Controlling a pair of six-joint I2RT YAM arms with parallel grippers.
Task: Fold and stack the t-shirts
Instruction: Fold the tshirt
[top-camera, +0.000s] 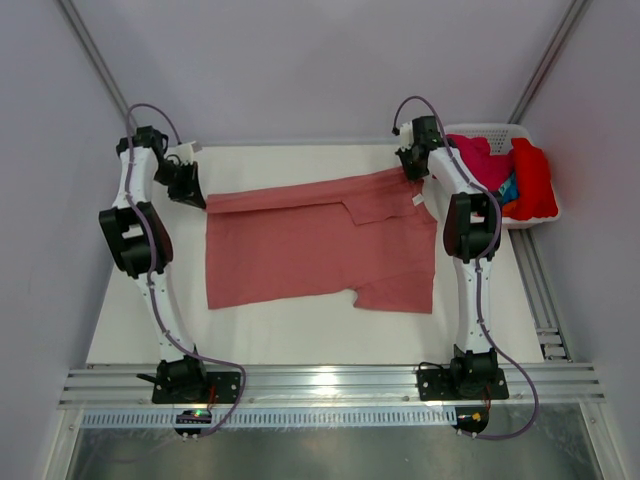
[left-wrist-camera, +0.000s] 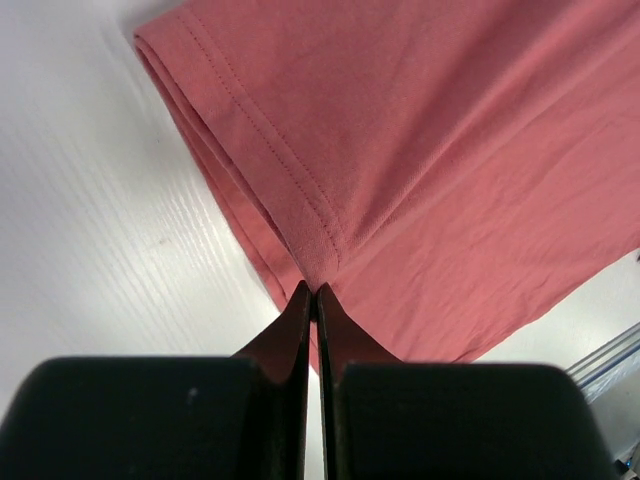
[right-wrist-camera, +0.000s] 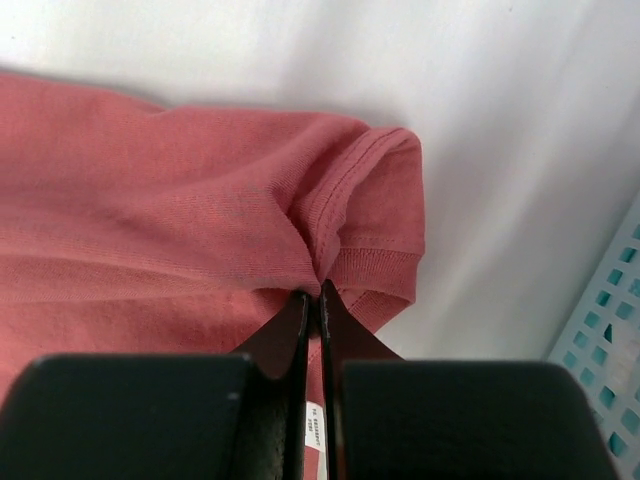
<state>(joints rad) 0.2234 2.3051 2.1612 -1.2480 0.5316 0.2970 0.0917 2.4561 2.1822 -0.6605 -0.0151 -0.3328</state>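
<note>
A salmon-pink t-shirt (top-camera: 320, 250) lies spread across the white table, its far strip folded over. At the shirt's far left corner my left gripper (top-camera: 193, 192) is shut on the hem (left-wrist-camera: 318, 258), the cloth pinched between the black fingertips (left-wrist-camera: 316, 293). My right gripper (top-camera: 412, 166) is at the far right corner, shut on the collar's ribbed edge (right-wrist-camera: 372, 262), with a small white label (right-wrist-camera: 314, 425) showing between its fingers. More t-shirts, magenta (top-camera: 478, 155), red (top-camera: 534, 180) and a bit of blue, are heaped in the basket.
A white plastic basket (top-camera: 500, 131) stands at the far right of the table, close to my right gripper; its lattice wall (right-wrist-camera: 610, 330) shows in the right wrist view. Grey walls enclose the table on three sides. An aluminium rail (top-camera: 330, 382) runs along the near edge.
</note>
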